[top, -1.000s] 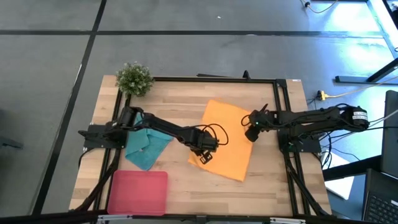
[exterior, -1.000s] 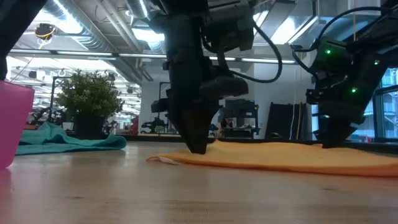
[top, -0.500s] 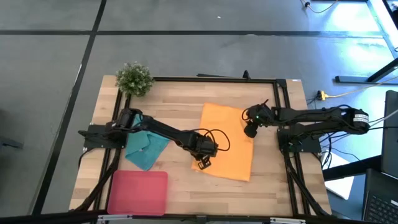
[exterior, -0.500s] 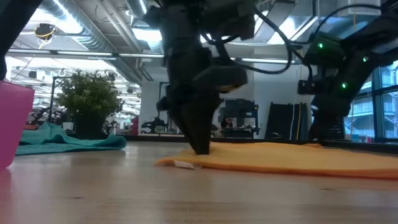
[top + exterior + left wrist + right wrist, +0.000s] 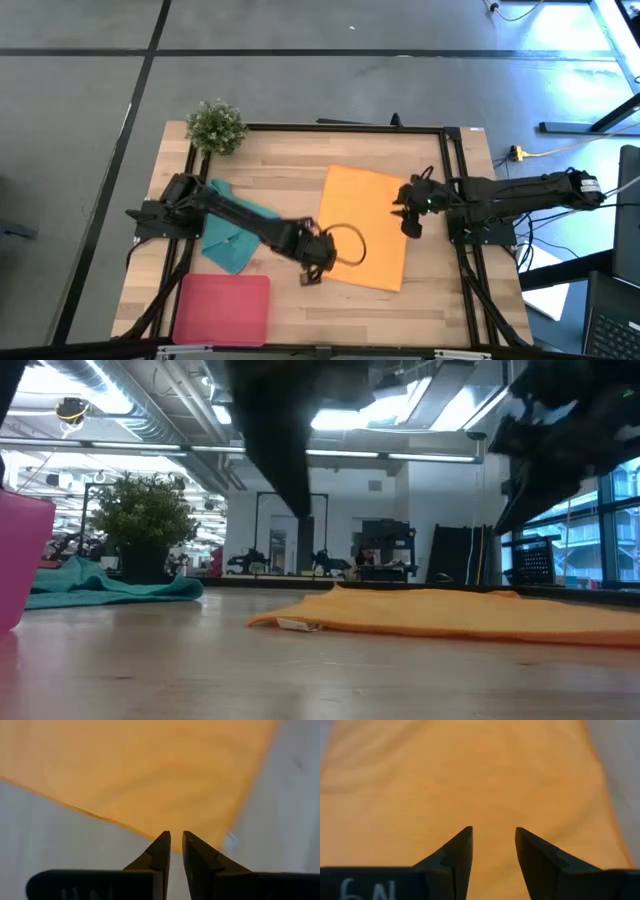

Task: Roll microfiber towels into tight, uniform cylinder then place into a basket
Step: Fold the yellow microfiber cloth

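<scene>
While the orange towel (image 5: 364, 227) lies flat on the bench (image 5: 280, 160), unrolled, the left end effector (image 5: 311, 275) hovers closed and empty beside its near corner, and the right end effector (image 5: 412, 226) hangs part open above its right edge.

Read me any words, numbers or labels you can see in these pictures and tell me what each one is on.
"6N": pale handwritten marks on the right gripper body, partly cut off in the right wrist view.
Faint marks on the left gripper body: too dim to read.
White tag on the orange towel corner: too small to read.
</scene>
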Available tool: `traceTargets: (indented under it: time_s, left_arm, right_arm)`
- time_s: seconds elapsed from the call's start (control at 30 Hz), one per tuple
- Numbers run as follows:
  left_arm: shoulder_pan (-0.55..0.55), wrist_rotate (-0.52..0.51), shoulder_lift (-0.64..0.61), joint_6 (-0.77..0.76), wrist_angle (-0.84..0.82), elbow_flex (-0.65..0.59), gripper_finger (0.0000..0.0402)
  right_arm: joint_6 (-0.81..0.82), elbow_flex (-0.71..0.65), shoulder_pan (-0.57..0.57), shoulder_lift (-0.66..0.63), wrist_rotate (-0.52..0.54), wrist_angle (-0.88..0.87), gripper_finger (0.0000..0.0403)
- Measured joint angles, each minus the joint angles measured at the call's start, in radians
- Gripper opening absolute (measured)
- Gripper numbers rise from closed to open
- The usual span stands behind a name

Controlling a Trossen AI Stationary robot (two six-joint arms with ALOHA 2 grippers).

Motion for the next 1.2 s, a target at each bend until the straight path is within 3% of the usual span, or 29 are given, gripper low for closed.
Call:
traceTargets:
  time_s: [0.2,0.43,0.83,1.2]
  left_arm:
    - [-0.080,0.000,0.000,-0.037,0.002,0.000,0.0041]
    - [-0.119,-0.027,0.000,-0.123,0.010,0.000,0.0042]
    - [-0.125,-0.049,0.053,-0.099,0.014,0.001,0.0112]
    - [-0.169,-0.063,0.135,0.048,0.024,0.001,0.0115]
  right_arm:
    - [0.015,0.000,0.210,-0.005,0.011,0.055,0.0149]
    - [-0.010,0.000,0.375,0.008,0.088,0.062,0.0149]
    - [0.016,0.000,0.543,0.098,0.167,0.105,0.0149]
    - [0.046,0.000,0.670,0.297,0.136,0.299,0.0149]
